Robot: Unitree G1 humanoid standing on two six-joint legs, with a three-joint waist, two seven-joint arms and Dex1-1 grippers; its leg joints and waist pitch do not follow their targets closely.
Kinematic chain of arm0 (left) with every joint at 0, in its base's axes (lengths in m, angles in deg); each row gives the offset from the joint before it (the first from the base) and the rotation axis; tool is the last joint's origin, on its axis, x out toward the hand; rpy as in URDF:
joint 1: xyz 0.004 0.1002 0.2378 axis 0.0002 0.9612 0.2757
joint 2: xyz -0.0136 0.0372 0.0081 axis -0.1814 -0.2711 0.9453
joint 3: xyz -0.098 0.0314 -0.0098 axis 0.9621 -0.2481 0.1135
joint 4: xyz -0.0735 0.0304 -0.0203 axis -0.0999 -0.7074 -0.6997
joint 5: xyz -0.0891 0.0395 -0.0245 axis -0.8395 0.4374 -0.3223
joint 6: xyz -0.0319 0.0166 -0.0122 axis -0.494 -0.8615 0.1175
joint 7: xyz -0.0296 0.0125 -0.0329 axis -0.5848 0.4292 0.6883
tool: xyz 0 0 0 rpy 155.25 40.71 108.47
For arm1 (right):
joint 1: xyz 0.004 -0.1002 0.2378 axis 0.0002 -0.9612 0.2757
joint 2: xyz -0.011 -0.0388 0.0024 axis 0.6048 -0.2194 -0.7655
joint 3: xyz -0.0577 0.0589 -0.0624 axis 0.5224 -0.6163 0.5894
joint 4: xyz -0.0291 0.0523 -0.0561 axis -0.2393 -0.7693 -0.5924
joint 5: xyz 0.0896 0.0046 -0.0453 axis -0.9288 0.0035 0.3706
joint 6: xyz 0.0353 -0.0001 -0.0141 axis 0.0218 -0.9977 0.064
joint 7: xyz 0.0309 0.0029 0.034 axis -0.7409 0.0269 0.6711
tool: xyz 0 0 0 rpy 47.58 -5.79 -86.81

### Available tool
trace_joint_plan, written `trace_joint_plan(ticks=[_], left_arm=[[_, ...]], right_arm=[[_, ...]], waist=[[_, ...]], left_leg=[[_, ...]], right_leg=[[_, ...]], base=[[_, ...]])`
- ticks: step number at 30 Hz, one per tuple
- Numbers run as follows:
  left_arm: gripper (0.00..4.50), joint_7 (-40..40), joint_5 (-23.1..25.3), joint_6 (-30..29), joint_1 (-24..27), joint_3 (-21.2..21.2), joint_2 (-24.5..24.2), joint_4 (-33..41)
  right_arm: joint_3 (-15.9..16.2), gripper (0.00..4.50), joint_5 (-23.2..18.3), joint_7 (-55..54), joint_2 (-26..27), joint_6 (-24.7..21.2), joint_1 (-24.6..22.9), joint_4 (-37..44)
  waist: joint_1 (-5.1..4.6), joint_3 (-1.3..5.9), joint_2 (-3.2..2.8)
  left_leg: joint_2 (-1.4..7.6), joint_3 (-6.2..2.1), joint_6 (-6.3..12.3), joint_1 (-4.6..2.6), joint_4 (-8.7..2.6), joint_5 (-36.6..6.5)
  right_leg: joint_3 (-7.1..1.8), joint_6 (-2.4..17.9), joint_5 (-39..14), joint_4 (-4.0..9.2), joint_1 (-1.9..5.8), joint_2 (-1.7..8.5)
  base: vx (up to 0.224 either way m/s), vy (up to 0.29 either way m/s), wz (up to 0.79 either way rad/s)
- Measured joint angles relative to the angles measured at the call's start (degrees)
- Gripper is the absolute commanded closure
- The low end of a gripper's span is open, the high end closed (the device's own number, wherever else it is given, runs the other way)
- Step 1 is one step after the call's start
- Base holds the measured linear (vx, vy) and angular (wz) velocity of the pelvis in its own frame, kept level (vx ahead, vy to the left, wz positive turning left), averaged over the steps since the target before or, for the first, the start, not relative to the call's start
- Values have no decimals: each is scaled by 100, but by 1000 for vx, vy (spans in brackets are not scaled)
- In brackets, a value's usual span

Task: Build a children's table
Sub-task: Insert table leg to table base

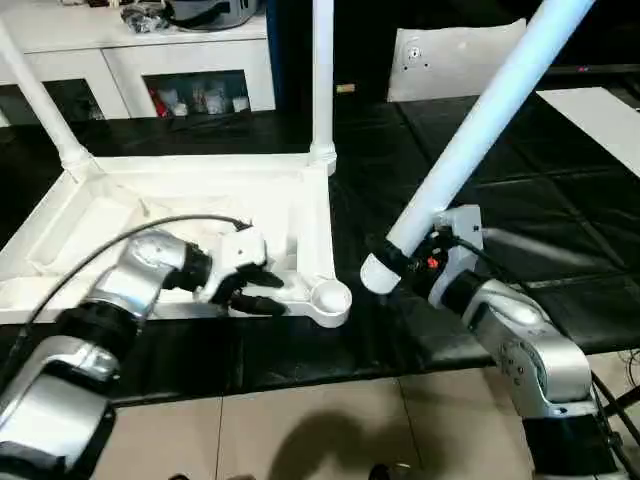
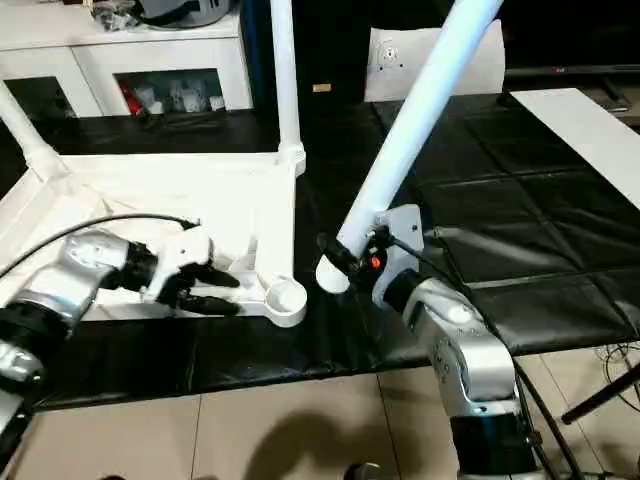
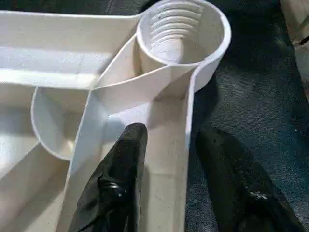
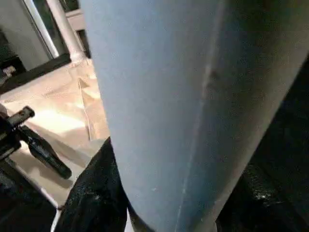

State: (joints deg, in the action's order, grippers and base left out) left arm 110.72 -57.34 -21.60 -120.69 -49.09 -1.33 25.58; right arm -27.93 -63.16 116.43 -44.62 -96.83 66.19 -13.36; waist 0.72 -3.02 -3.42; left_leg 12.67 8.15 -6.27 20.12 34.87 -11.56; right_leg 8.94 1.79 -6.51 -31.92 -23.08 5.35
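The children's table top (image 1: pixel 200 190) lies upside down on the black mat. Two white legs (image 1: pixel 322 70) (image 1: pixel 35 95) stand upright in its far corner sockets. The near right socket (image 1: pixel 330 297) (image 3: pixel 186 29) has nothing in it. My left gripper (image 1: pixel 262 290) (image 3: pixel 174 131) straddles the near rim just left of that socket, one finger (image 3: pixel 128 159) inside the rim and the other on the mat, with gaps showing. My right gripper (image 1: pixel 415 262) is shut on a third leg (image 1: pixel 480 130) (image 4: pixel 183 96). That leg is tilted, and its lower end hangs just right of the empty socket.
A white cabinet (image 1: pixel 150 60) stands behind the mat. A flat white panel (image 1: pixel 455 60) leans at the back, and a white strip (image 1: pixel 600 115) lies at the far right. The mat's front edge meets tiled floor (image 1: pixel 300 430). A black cable (image 1: pixel 150 225) arcs over my left forearm.
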Motion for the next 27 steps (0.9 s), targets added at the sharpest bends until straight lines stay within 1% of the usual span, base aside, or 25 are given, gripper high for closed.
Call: trace_joint_plan(ticks=[3, 5, 6, 10, 12, 16, 17, 18, 19, 21, 24, 27], left_arm=[[297, 76, -3, 172, 1, 7, 0, -32], [297, 101, -2, 229, 1, 7, 0, -70], [324, 108, 1, 242, 1, 7, 0, -95], [339, 97, 75, 401, 1, 18, 2, -285], [368, 76, 122, 453, 1, 63, 6, -382], [381, 35, 204, 567, -6, 81, 8, -532], [399, 29, 229, 581, -6, 81, 8, -574], [399, 16, 239, 602, -7, 81, 8, -604], [411, 1, 244, 620, -10, 81, 9, -616], [420, 37, 285, 685, -49, 81, 32, -685], [445, 82, 290, 642, -61, 104, 87, -697], [450, 108, 269, 346, -60, 162, 195, -619]], right_arm=[[2, 261, 0, 0, 1, 0, 1, 1], [2, 261, 0, 0, 6, 0, 2, 1], [1, 261, 0, 0, 8, 0, 2, 1], [5, 261, -2, 1, 16, 0, 4, -1], [8, 261, -3, 5, 16, 0, 4, -1], [58, 261, -5, 24, 16, 0, 6, -1], [70, 261, -5, 32, 15, 0, 6, -1], [82, 261, -5, 41, 15, 0, 6, -1], [96, 261, -6, 47, 15, 0, 6, 0], [111, 261, -8, 73, 14, -1, 5, 10], [119, 261, -6, 125, -44, -1, 5, 55], [187, 261, -6, 199, -95, -1, 35, 179]], waist=[[10, 0, 0], [12, 0, 0], [15, 0, -1], [38, 0, -1], [52, 0, -1], [101, 0, -2], [102, 0, -2], [105, 0, -2], [114, 0, -2], [119, 0, -4], [116, 0, -4], [104, 1, -5]], left_leg=[[0, 0, 0, -3, 0, 0], [1, 0, 0, -3, 0, 0], [1, 0, 0, -4, 0, 0], [0, 0, 0, -4, 0, 0], [1, 0, 0, -4, -1, 0], [0, 1, 0, -9, -1, 0], [0, 0, 0, -9, -1, 0], [1, 0, 0, -10, -1, 0], [1, 1, 0, -10, -1, 0], [-1, 1, 0, -11, -1, 0], [-3, 3, 1, -8, -5, -1], [-5, 13, 1, -10, -17, -1]], right_leg=[[0, 0, 0, 0, 1, 0], [0, 0, 0, 0, 2, 0], [0, 0, 0, 0, 2, 0], [-1, 0, 0, 0, 2, 0], [-1, 0, 0, 0, 2, 0], [-1, 0, 0, 0, 2, 0], [-1, 0, 0, 0, 2, 0], [-1, 0, 0, 0, 1, 0], [-1, 0, 0, 0, 2, 0], [-2, 0, 0, 2, 2, 1], [-6, 0, 0, 6, 2, 3], [-14, 0, 0, 7, 2, 3]], base=[[0, 0, 0], [0, 0, 0], [0, 0, 0], [0, 0, 0], [0, 0, 0], [0, 0, 0], [0, 0, 0], [0, 0, 0], [0, 0, 0], [0, 0, 0], [0, 0, 0], [0, 0, 0]])
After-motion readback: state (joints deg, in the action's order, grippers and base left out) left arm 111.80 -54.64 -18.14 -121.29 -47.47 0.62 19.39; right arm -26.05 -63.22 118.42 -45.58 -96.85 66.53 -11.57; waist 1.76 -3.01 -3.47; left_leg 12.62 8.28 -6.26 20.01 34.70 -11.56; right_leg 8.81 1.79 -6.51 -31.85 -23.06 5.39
